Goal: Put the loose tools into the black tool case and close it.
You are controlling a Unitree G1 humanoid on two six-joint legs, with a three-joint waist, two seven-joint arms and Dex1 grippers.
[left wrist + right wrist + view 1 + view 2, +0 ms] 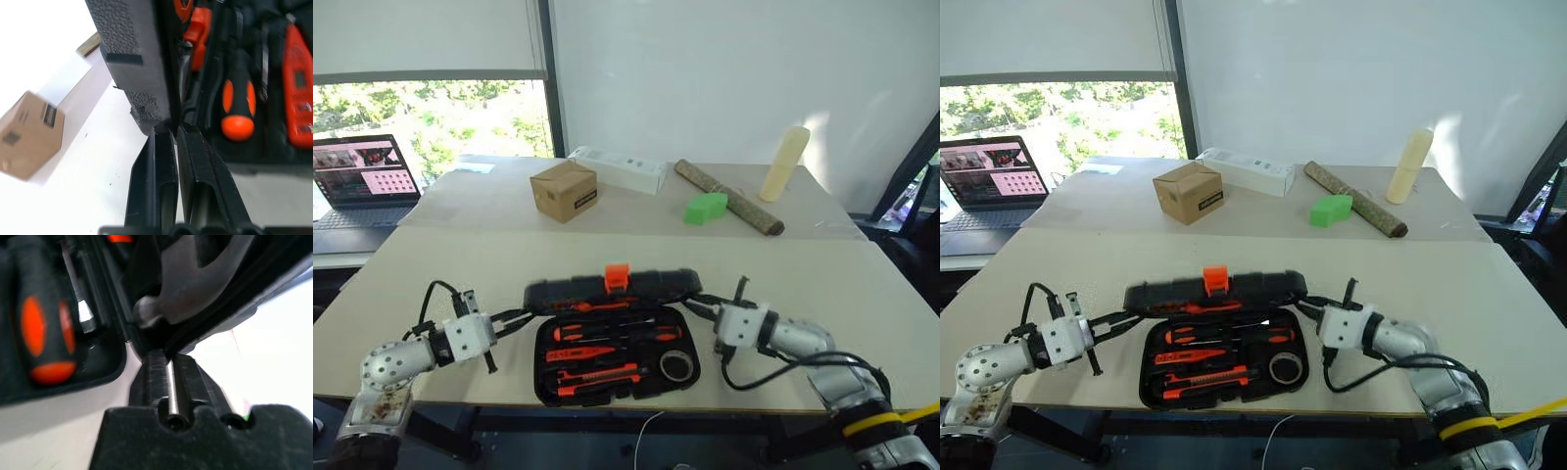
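While the left gripper (522,317) keeps its two black fingers (161,176) pressed together at the left end of the black tool case (617,357), their tips sit right at the seam where the raised lid meets the tray; whether they pinch the lid edge cannot be told. At the case's right end the right gripper (697,305) has its fingers (159,374) nearly together, a thin gap showing between them, with the tips against the lid's rim there. Between the two grippers the case lies open near the front edge of the counter (822,284), its lid standing up along the far side with the orange latch (616,276) on top. Inside the tray lie the orange-and-black screwdrivers (607,334), the utility knife (597,378) nearest the front edge, and the tape roll (676,365) in the right front corner. Beyond the case, well apart from it, stand a brown cardboard box (564,190) and a green block (706,208).
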